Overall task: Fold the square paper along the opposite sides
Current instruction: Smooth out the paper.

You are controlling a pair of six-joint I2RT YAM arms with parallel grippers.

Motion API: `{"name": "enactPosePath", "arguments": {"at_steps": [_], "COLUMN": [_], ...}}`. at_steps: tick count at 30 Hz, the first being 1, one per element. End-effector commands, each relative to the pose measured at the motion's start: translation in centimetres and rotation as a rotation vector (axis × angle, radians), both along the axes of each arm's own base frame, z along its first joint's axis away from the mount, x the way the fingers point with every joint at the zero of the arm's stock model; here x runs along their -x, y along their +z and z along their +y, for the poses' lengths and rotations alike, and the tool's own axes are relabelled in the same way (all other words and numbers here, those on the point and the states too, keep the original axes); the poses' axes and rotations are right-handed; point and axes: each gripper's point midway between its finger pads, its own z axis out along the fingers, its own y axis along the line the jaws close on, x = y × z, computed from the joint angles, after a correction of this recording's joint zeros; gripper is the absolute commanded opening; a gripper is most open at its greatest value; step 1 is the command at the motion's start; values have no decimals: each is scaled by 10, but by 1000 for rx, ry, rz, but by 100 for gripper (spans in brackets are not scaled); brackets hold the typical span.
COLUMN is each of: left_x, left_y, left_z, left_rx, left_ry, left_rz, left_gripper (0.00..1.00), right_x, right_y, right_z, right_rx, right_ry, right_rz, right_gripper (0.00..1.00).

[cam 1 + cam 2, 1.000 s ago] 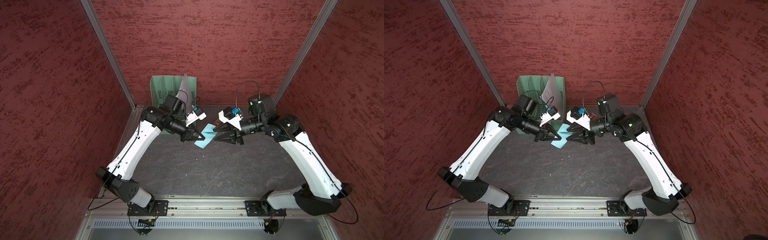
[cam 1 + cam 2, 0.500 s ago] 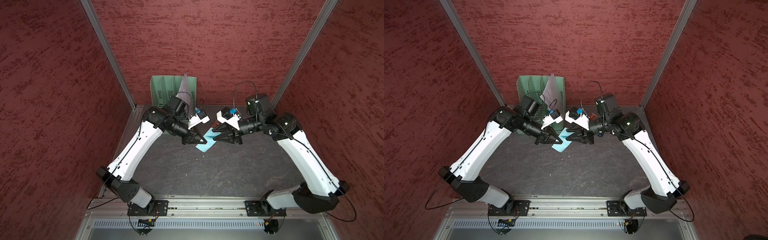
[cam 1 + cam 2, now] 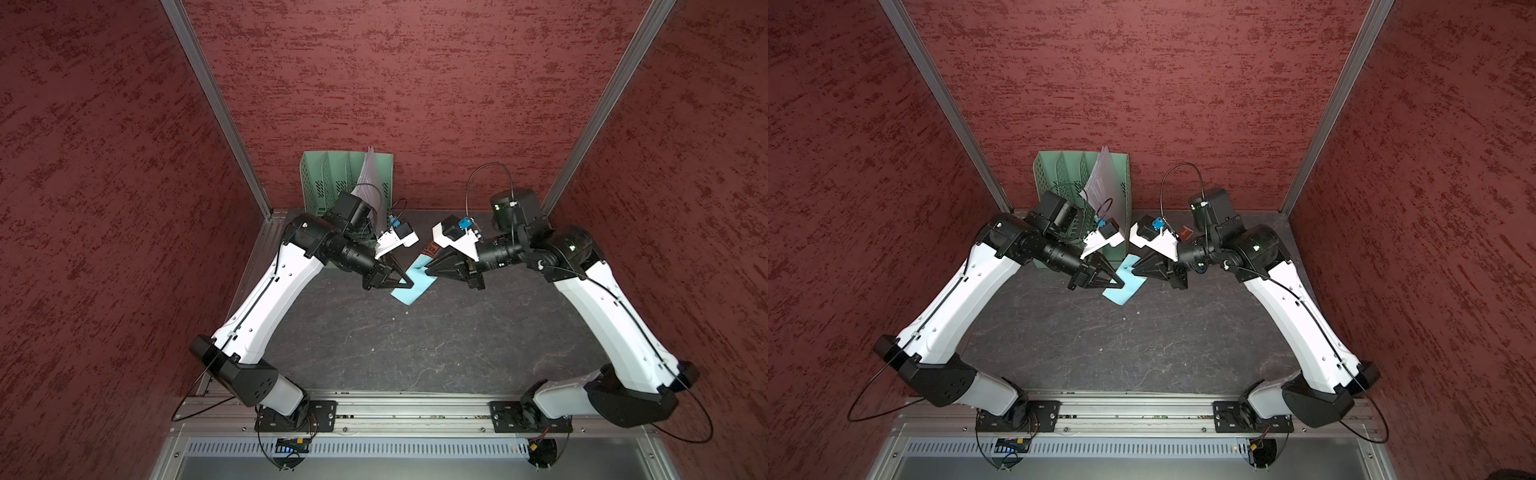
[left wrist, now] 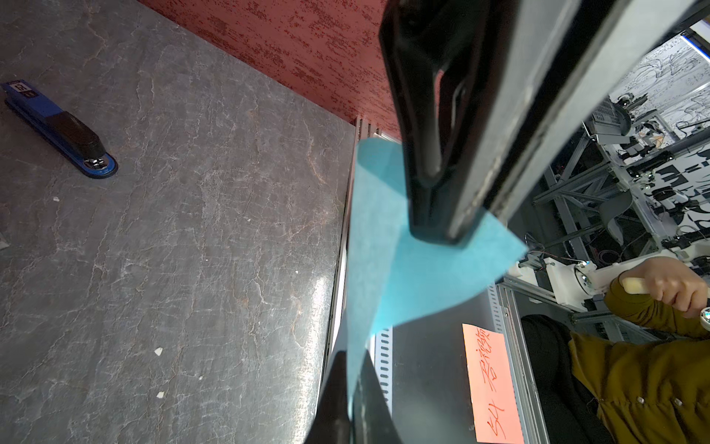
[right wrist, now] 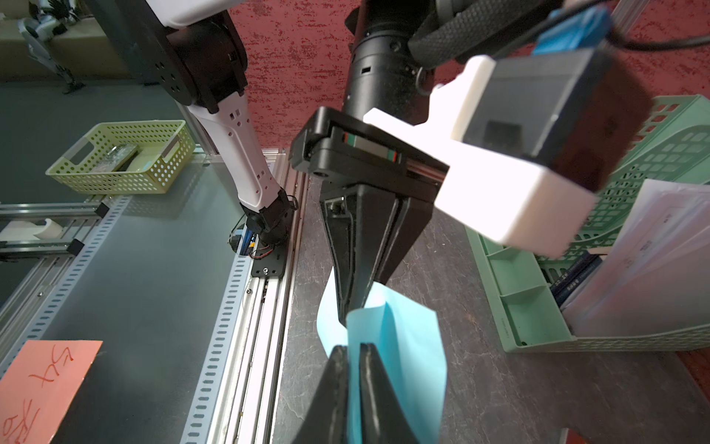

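Note:
The square paper (image 3: 417,287) (image 3: 1126,287), a thin light-blue sheet, hangs bent high above the dark table at the back middle. My left gripper (image 3: 410,284) (image 3: 1121,286) comes in from the left and is shut on one edge; in the left wrist view the paper (image 4: 422,276) runs down between the jaws of the left gripper (image 4: 350,369). My right gripper (image 3: 428,272) (image 3: 1136,272) meets it from the right, shut on the opposite edge. The right wrist view shows the right gripper (image 5: 353,351) pinching the paper (image 5: 407,346), which curls over.
A green file rack (image 3: 328,178) holding white sheets (image 3: 370,174) stands at the back left, close behind the left arm. A red packet (image 3: 1185,232) lies behind the right gripper. A blue stapler (image 4: 57,127) rests on the table (image 3: 415,353).
The right gripper has shut on the paper's edge. The left gripper kept its hold and the sheet has bent between them.

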Motion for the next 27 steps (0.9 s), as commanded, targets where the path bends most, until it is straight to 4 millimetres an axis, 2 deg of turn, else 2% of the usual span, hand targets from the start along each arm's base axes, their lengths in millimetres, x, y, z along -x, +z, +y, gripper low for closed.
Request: {"name": "enactPosePath", "arguments": {"at_steps": [1,6,15,27], "left_x": [8,9,11,11], "left_y": [10,8,3,3], "left_z": [0,-2,-5,-4], "left_rx": [35,31,14,10], "left_ry": [-29,-38,-48,-34], "left_rz": [-31,-26,-22,-48], "left_gripper": [7,8,9,9], "right_x": [4,1,-5,-5], "right_y": [9,11,17,16], "right_z": [1,3,4,2], "right_rx": [-10,-20,-43,-45], "right_ry": [2,-5,-32,-49], "right_rz": [-31,-39,-69,-74], "right_gripper": [5,0,0,0]}}
